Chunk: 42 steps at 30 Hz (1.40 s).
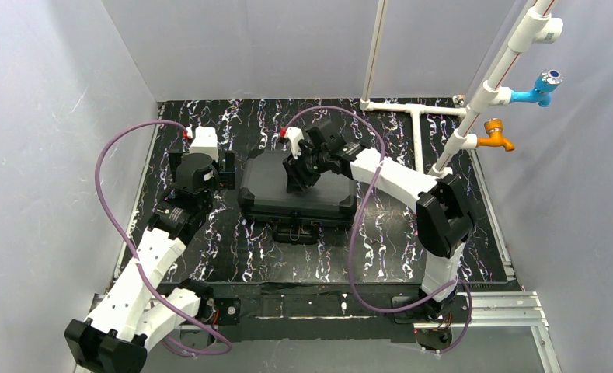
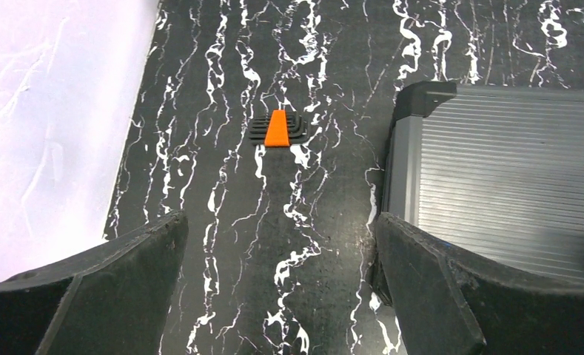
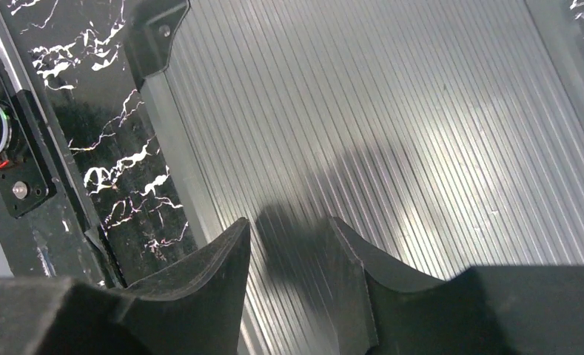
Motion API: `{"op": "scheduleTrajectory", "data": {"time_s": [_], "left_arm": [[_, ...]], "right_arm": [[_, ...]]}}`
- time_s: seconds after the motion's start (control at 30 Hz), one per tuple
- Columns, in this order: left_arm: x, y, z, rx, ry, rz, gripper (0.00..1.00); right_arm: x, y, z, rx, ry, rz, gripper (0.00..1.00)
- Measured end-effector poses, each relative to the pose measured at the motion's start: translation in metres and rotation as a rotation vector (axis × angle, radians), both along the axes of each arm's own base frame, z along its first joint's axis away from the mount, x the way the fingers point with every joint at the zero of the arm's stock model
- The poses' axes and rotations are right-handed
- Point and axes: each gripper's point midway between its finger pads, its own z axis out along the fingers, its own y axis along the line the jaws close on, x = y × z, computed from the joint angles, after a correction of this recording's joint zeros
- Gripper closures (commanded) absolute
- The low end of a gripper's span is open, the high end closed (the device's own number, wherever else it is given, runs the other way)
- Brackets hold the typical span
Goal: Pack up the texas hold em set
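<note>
Both open, empty: left tool [image 2: 281, 244] beside case [image 2: 511, 170] edge; right tool [image 3: 289, 237] over lid [image 3: 392, 111].

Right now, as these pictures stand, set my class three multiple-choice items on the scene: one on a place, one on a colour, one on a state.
1. Where is the right gripper?
A. over the ribbed lid of the case
B. left of the case
C. behind the case

2. What colour is the wedge lying on the table ahead of the left gripper?
A. blue
B. green
C. orange

3. In what state is the case?
A. lid off
B. shut
C. half open

Answers:
1 A, the right wrist view shows the ribbed lid right beneath it.
2 C, the left wrist view shows it plainly.
3 B, the top view shows the lid lying flat on the case.
</note>
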Motion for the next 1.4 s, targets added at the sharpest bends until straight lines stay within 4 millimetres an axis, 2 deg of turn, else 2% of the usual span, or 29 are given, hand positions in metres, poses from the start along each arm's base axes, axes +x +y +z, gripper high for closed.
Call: {"op": "scheduleTrajectory", "data": {"time_s": [0.07,0.23,0.4,0.57,0.8,1.0,1.17,1.3,1.4], "left_arm": [[0.000,-0.003,-0.002,-0.012,0.008,-0.015,0.02],[0.000,-0.008,-0.003,-0.024,0.014,-0.036,0.02],[0.000,-0.011,-0.004,-0.035,0.017,-0.054,0.02],[0.000,-0.015,-0.005,-0.046,0.019,-0.069,0.02],[0.001,-0.019,-0.007,-0.057,0.028,-0.085,0.02],[0.000,-0.031,-0.017,-0.098,0.075,-0.120,0.02],[-0.010,-0.048,-0.029,-0.197,0.140,-0.163,0.02],[-0.023,-0.063,-0.039,-0.303,0.193,-0.194,0.02],[-0.033,-0.071,-0.050,-0.357,0.244,-0.205,0.05]], "right_arm": [[-0.003,-0.002,-0.009,-0.014,0.010,-0.011,0.50],[-0.004,-0.006,-0.005,-0.007,-0.005,-0.051,0.51],[-0.005,-0.015,-0.003,-0.024,-0.016,-0.113,0.59],[-0.013,-0.021,-0.013,-0.055,-0.004,-0.146,0.59],[-0.015,-0.014,-0.024,-0.010,-0.028,-0.174,0.60],[-0.015,-0.007,-0.029,0.053,-0.031,-0.204,0.60],[-0.016,-0.006,-0.037,0.096,-0.010,-0.255,0.60],[-0.018,0.003,-0.041,0.119,-0.014,-0.336,0.60],[-0.020,0.012,-0.043,0.128,-0.048,-0.416,0.65]]}}
